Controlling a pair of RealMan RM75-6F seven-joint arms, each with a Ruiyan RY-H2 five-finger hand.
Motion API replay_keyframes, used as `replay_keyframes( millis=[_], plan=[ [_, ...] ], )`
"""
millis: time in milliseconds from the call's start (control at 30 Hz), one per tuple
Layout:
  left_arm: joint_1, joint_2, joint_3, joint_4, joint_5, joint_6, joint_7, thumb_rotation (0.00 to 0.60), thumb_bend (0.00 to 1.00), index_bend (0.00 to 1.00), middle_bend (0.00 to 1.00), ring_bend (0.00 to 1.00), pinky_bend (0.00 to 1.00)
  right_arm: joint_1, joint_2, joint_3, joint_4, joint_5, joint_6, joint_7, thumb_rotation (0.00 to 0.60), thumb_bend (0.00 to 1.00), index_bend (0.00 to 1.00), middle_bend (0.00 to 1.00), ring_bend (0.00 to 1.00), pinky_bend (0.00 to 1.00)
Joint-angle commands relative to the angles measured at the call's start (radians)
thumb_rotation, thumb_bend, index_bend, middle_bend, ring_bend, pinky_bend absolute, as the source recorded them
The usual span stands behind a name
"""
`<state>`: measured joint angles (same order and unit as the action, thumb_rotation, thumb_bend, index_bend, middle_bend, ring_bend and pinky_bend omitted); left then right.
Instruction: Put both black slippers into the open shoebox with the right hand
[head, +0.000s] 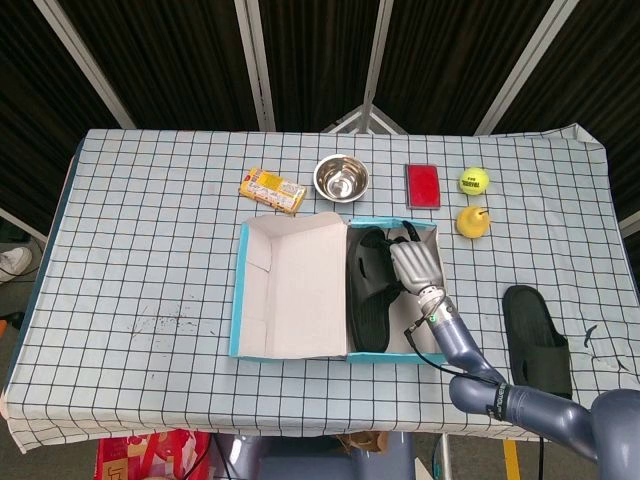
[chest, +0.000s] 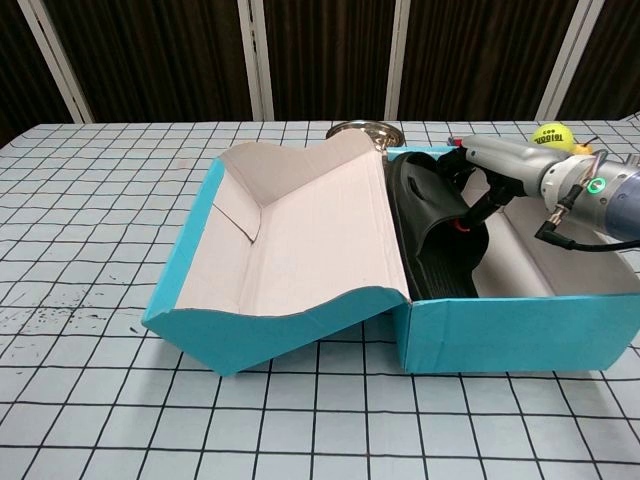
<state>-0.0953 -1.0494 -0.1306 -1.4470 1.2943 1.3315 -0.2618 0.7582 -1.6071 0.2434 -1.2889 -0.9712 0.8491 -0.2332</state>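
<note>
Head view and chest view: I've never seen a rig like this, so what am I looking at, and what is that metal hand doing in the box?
Both cameras sit on the robot: one looks down from its head, one forward from its chest. The right hand reaches into the open blue shoebox, resting on a black slipper inside; its grip is unclear. The second slipper lies on the checked table. Behind the box: a snack packet, steel bowl, red case, tennis ball and yellow fruit. No left hand shows.
</note>
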Motion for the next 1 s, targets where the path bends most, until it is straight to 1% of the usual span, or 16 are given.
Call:
replay_keyframes(
  millis=[33,300,500,700,1000],
  plan=[
    [-0.001,-0.001,0.001,-0.001,0.001,0.000,0.004,0.600,0.33,0.01,0.00,0.00,0.07,-0.003,0.017,-0.007,-0.027,0.003,0.013,-0.024,0.600,0.54,0.69,0.67,0.31,0.00],
    [-0.004,-0.003,0.001,-0.005,0.003,-0.001,0.013,0.600,0.33,0.01,0.00,0.00,0.07,-0.001,0.038,-0.018,-0.082,0.017,0.038,-0.083,0.600,0.54,0.69,0.67,0.31,0.00],
    [-0.006,-0.004,0.002,-0.005,0.003,-0.002,0.013,0.600,0.33,0.01,0.00,0.00,0.07,0.007,0.029,-0.028,-0.088,0.046,0.050,-0.135,0.600,0.54,0.69,0.67,0.31,0.00],
    [-0.005,-0.004,0.002,-0.004,0.004,-0.002,0.011,0.600,0.33,0.01,0.00,0.00,0.07,0.011,0.027,-0.034,-0.088,0.070,0.046,-0.155,0.600,0.54,0.70,0.67,0.31,0.00],
    [-0.006,-0.004,0.003,-0.007,0.007,0.000,0.014,0.600,0.33,0.01,0.00,0.00,0.07,0.021,0.052,-0.051,-0.110,0.106,0.013,-0.184,0.600,0.54,0.70,0.68,0.31,0.00]
  ],
)
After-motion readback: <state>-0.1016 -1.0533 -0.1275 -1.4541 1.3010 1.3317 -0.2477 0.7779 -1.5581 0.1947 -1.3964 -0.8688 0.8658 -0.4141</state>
